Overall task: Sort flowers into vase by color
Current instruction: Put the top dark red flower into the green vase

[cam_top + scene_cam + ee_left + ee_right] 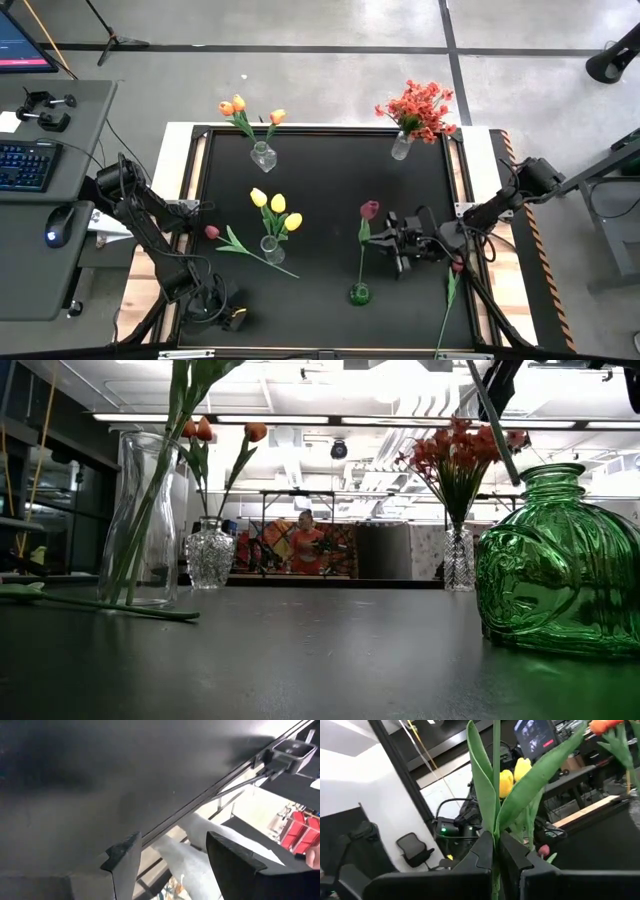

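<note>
Flowers: dark pink tulip (369, 209) pinched by right gripper (392, 240), stem end just beside green vase's mouth. Three yellow tulips (277, 204) mid-tabletop. Left gripper (172, 857) released.

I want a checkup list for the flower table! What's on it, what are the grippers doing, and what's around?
Surface: black table, white rim.
Job's things: yellow tulips in a clear vase; orange tulips in a vase at the back; red sprays in a back vase; green vase in front with a pink tulip's stem just beside its mouth; a second pink tulip lying flat; a third at the right edge.
Clutter: nothing seen.
Grippers: right gripper shut on the pink tulip's stem; left gripper open, empty, near the table's front-left corner.
Cables: black ones along both arms.
Surroundings: keyboard and mouse on a side desk; a person far behind.
</note>
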Controlling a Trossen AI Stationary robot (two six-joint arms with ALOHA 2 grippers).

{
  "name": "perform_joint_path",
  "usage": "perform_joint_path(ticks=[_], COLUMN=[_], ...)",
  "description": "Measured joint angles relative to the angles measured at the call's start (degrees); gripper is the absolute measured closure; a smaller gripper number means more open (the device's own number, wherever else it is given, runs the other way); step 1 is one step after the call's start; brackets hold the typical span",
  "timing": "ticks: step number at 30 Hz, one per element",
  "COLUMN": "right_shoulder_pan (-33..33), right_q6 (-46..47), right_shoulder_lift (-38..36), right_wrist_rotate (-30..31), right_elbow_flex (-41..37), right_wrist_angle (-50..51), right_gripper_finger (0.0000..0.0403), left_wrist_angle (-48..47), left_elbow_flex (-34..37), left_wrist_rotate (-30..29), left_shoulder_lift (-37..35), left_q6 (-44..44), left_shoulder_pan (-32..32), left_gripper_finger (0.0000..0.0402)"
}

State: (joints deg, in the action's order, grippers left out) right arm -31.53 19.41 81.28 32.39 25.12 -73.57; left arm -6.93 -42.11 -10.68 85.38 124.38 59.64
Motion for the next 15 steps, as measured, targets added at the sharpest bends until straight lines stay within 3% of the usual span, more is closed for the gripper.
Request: perform_joint_path(ticks=[7,15], right_shoulder_pan=[0.0,0.07], right_q6=[-0.01,2.42], right_shoulder_lift=[-1.81,-5.6], right_wrist_rotate=[-3.72,-4.07], right_elbow_flex=[0.0,0.0], right_wrist_angle=[-1.65,8.79], right_gripper_finger=[0.0403,0.0403], left_wrist_angle=[0.43,0.36], left_elbow_flex=[0.0,0.0], left_wrist_rotate=[2.24,2.25], left_shoulder_lift=[-0.02,-0.02], left_q6=[0.0,-0.04], left_shoulder_pan=[0.02,0.02], left_gripper_finger=[0.0193,0.0193])
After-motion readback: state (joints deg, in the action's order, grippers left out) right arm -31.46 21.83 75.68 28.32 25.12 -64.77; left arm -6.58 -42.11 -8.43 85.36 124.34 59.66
